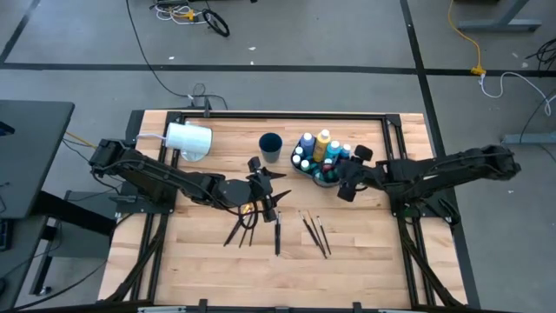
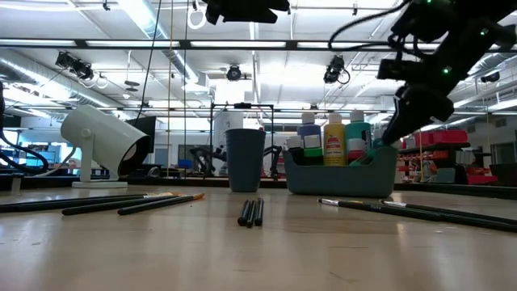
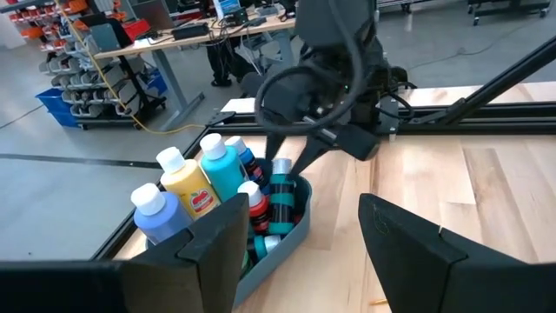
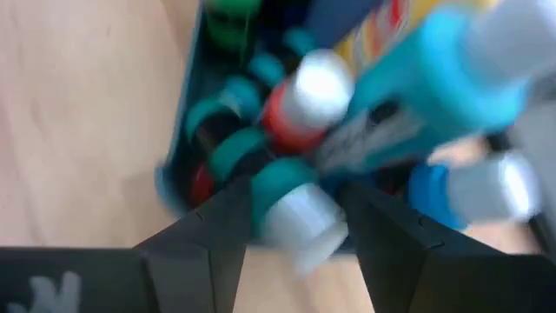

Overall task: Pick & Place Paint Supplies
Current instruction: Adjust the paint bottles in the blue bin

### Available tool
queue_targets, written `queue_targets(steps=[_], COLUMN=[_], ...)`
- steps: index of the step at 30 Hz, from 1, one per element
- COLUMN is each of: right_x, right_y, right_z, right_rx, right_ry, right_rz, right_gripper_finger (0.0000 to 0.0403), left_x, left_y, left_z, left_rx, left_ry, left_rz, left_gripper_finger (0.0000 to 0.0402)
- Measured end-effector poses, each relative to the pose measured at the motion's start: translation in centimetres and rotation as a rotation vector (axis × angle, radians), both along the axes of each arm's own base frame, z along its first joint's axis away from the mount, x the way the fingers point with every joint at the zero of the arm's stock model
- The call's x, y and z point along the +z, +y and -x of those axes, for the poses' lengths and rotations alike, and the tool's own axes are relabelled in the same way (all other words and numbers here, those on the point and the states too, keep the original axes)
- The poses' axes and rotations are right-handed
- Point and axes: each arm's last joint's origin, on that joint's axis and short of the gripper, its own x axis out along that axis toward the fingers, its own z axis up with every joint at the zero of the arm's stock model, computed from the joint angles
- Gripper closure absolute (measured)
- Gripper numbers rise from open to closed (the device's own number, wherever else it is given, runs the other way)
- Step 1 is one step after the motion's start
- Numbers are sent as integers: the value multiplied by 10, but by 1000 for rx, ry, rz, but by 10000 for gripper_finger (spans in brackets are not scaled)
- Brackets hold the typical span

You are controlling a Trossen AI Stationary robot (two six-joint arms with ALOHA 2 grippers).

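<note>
Closest, on the pale wood table (image 1: 365,261): three dark brushes (image 2: 251,212) lying side by side. To one side, long brushes (image 2: 121,204) flat on the wood, one with an orange tip. To the other side, more thin dark brushes (image 2: 420,210), also flat.

Above the brushes, over the middle of the table: the left claw (image 1: 265,198). Partly open, with nothing in it.

A bit farther back: a dark cup (image 2: 245,159) standing up straight. Just beside it, a grey-blue tray (image 2: 339,171) packed with paint bottles (image 2: 334,139), blue, yellow and teal, all with white caps. Small bottles down low in the tray, tall ones at the back.

Right over the tray: the right claw (image 1: 340,178), tipped down toward the bottles. Fingers spread apart, with a teal bottle (image 4: 291,209) and its white cap right between them. Too blurry to tell if squeezing it or only close to it.

Off toward the far corner: a big white cylinder (image 2: 101,141) on a little stand, tilted.

Past the table: a grey floor (image 1: 287,52) with dark lines and loose cables (image 1: 187,13), one of them yellow. Farther still, a big workshop room. Long bright ceiling lights (image 2: 161,24), pipes up high, and shelves (image 2: 452,162) with red boxes.
</note>
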Motion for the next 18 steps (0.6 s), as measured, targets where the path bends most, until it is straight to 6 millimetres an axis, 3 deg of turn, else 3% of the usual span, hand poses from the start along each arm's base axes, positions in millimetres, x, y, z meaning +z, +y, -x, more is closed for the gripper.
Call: queue_targets(steps=[8,18], right_x=[1,1], right_y=[-5,-8], right_z=[2,4], right_rx=[22,97], right_ry=[45,73], right_rz=[-17,-215], right_gripper_finger=[215,215], left_x=[0,0], left_y=[1,1], left_z=[0,0], left_rx=[-5,-5], left_ry=[10,10], left_rz=[-24,-24], left_gripper_finger=[173,173])
